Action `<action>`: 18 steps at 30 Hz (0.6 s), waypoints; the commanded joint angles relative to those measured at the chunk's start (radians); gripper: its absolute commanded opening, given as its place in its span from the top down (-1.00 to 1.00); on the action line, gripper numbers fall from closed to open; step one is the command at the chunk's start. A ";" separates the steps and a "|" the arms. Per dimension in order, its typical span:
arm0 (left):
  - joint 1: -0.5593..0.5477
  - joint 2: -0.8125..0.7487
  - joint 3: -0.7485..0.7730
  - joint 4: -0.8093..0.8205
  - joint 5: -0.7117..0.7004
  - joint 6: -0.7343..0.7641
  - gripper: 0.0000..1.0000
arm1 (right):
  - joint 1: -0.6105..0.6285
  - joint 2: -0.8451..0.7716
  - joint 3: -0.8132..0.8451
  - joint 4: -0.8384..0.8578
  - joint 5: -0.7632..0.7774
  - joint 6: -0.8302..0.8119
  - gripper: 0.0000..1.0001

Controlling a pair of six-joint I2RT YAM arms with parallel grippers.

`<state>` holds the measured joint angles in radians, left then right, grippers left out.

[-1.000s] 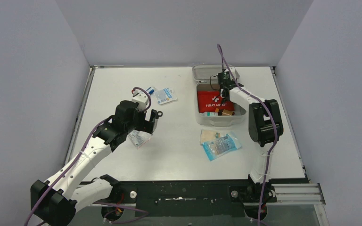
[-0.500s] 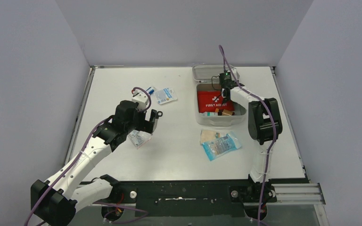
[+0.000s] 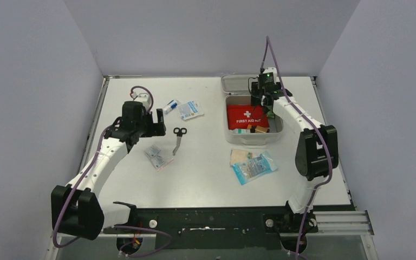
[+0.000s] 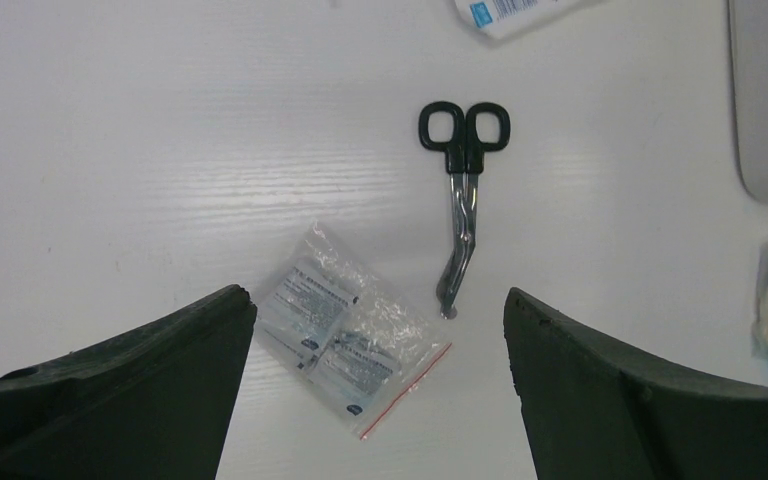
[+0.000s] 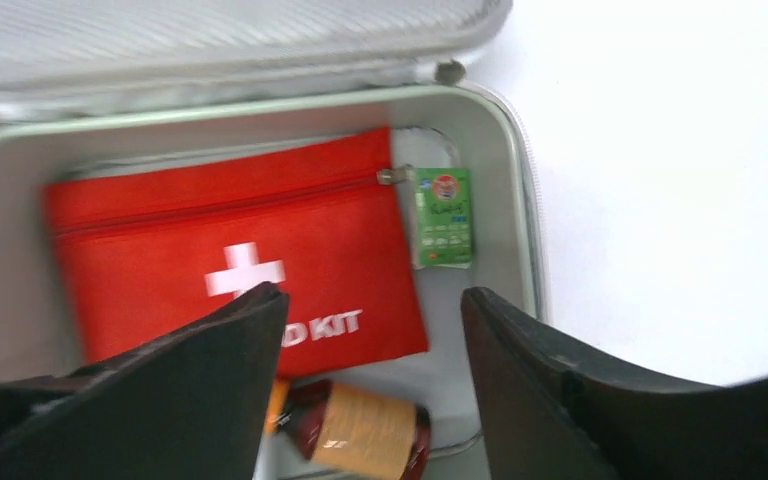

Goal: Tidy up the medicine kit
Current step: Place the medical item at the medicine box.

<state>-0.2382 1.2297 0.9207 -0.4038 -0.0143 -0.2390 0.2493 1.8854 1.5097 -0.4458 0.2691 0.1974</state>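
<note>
The medicine kit stands open at the far right of the table, its lid folded back. Inside lie a red pouch, a small green box and a brown bottle. My right gripper hovers open over the kit's far right corner, nothing between its fingers. My left gripper is open above the table, holding nothing. Below it lie black-handled scissors and a clear bag of sachets.
A blue-and-white packet and a small tube lie beyond the scissors. Two more packets, one beige and one blue, rest in front of the kit. Grey walls close in the table on three sides.
My right gripper opened and lifted a little over the kit. The left arm drew back up and to the left, uncovering the scissors and the bag of sachets.
</note>
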 commanded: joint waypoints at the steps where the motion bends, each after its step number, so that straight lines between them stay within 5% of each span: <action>1: 0.047 0.120 0.124 0.133 0.053 -0.029 -0.82 | 0.031 -0.186 -0.060 0.056 -0.183 0.084 -0.40; 6: 0.095 0.370 0.292 0.207 -0.020 0.051 -0.70 | 0.083 -0.304 -0.148 0.142 -0.263 0.109 -0.58; 11: 0.111 0.620 0.505 0.232 0.053 0.140 -0.57 | 0.129 -0.408 -0.208 0.192 -0.313 0.134 -0.89; 18: 0.110 0.882 0.721 0.219 0.122 0.231 -0.37 | 0.146 -0.474 -0.251 0.240 -0.323 0.170 -0.98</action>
<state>-0.1276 2.0209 1.5288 -0.2165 0.0441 -0.0914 0.3885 1.4696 1.2686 -0.2955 -0.0391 0.3309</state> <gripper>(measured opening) 0.714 0.979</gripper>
